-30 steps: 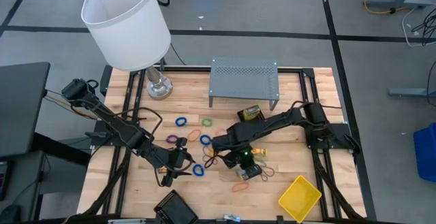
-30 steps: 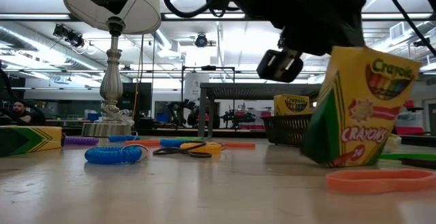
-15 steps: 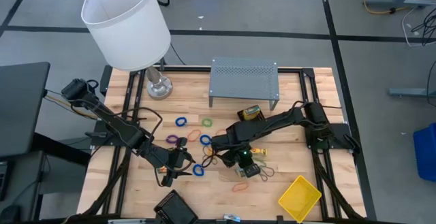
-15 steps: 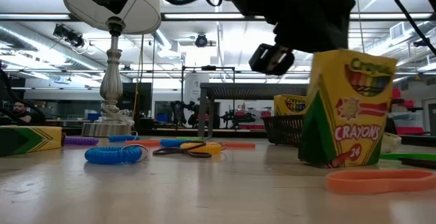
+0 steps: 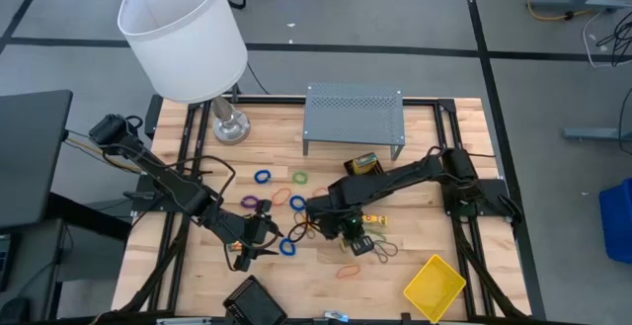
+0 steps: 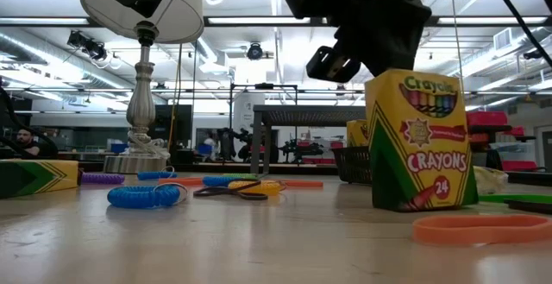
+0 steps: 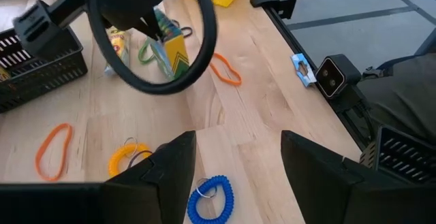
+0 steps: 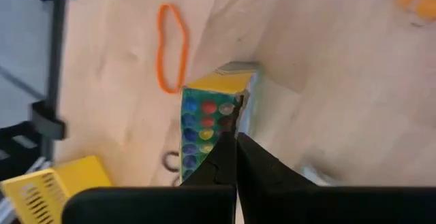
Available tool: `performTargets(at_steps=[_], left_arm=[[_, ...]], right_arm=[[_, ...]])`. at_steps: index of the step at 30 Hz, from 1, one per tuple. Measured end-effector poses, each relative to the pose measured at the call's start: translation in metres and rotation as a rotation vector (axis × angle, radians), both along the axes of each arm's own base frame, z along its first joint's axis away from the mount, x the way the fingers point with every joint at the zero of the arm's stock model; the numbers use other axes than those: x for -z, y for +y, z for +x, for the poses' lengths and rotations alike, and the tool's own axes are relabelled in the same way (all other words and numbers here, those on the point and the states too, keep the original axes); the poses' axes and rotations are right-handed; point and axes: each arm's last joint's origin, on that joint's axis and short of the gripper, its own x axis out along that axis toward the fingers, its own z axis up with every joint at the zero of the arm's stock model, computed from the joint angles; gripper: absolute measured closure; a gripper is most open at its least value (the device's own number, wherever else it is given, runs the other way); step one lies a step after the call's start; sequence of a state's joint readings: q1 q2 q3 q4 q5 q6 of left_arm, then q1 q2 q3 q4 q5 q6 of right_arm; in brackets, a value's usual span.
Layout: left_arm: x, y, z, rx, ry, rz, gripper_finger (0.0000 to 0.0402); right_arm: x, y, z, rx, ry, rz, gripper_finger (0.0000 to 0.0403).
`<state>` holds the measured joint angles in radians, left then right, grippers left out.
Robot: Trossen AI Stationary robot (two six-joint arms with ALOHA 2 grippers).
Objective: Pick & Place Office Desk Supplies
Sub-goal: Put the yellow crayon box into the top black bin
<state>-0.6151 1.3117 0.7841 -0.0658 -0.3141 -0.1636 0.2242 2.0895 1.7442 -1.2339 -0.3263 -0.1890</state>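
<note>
A yellow-and-green crayon box (image 6: 421, 142) stands upright on the table, its closed top printed with coloured dots. My right gripper (image 8: 236, 142) is shut at that top, coming down from above (image 5: 348, 228). My left gripper (image 7: 238, 173) is open and hovers well above the table, touching nothing. A second crayon box (image 5: 362, 163) sits in a black mesh tray by the shelf. An orange band (image 5: 348, 271) lies flat near the box. Blue (image 5: 263, 178), green (image 5: 299, 177) and purple (image 5: 255, 203) bands lie mid-table. My right gripper is shut on the edge of the crayon box's closed top (image 8: 240, 108), beside the printed coloured dots, pinched between the two fingers. The fingers come from above, slanting down. The box stands upright with its bottom (image 6: 423, 205) on the table.
The yellow tray (image 5: 434, 285) lies at the near right corner and a black mesh tray (image 5: 255, 300) at the near edge. The grey perforated shelf (image 5: 354, 118) and the lamp (image 5: 183, 34) stand at the far side. Another crayon box (image 6: 34, 177) lies flat at the left.
The crayon box in my right gripper has gone from leaning to standing upright on its bottom, and it has shifted a little toward the table's left. My right gripper has moved with it. My left arm has kept still.
</note>
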Motion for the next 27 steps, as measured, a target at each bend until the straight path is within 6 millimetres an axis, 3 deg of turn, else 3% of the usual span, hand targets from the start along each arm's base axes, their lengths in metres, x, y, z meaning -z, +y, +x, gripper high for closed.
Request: performTargets(at_steps=[7,18,27], left_arm=[[0.000,0.000,0.000,0.000,0.000,0.000,0.0182],[0.000,0.000,0.000,0.004,-0.001,0.005,0.0182],[-0.001,0.000,0.000,0.010,-0.012,0.008,0.0182]], right_arm=[[-0.003,0.001,-0.001,0.015,-0.014,-0.026,0.0364],[-0.007,0.009,-0.005,0.007,-0.036,-0.094,0.0258],[-0.026,0.011,-0.013,0.035,-0.073,-0.165,0.0205]])
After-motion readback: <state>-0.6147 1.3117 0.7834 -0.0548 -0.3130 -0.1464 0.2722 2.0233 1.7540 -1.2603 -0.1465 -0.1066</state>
